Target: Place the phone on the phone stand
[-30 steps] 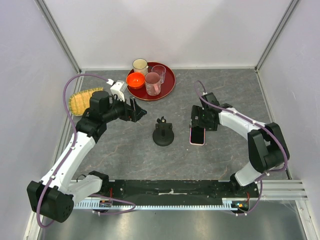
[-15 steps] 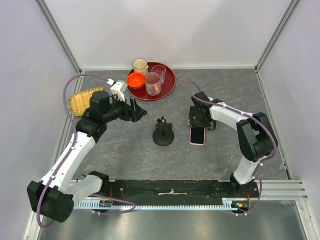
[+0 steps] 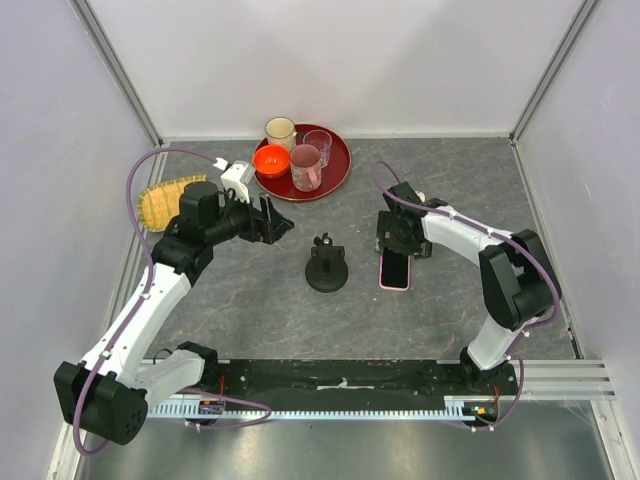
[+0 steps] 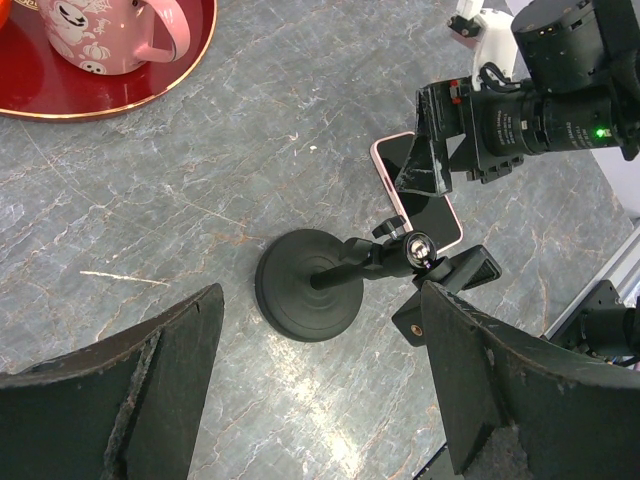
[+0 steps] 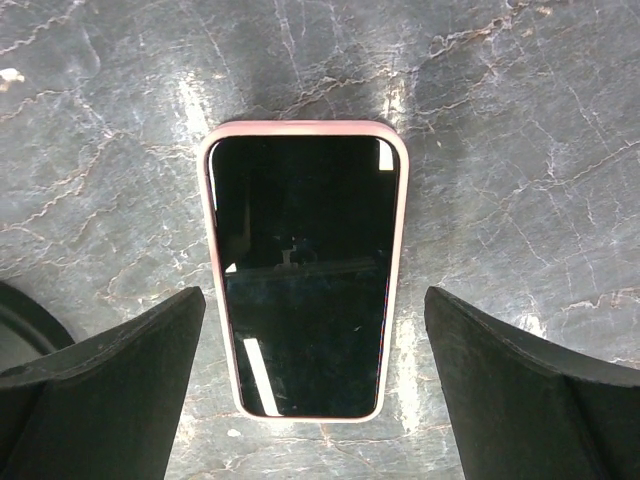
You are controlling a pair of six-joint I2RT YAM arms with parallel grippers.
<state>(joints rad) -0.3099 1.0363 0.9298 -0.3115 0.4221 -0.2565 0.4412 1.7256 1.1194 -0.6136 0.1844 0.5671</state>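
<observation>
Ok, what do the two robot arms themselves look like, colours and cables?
The left arm and right arm have white rounded shells with black joint housings. A purple cable loops along each. The fingers are matte black wedges; a green light glows on the right wrist.

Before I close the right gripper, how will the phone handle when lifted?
The phone looks rigid; it should lift as one piece. Lying flat on the table, its thin rounded edges may slip from the right gripper. Its glossy screen is probably fragile.
</observation>
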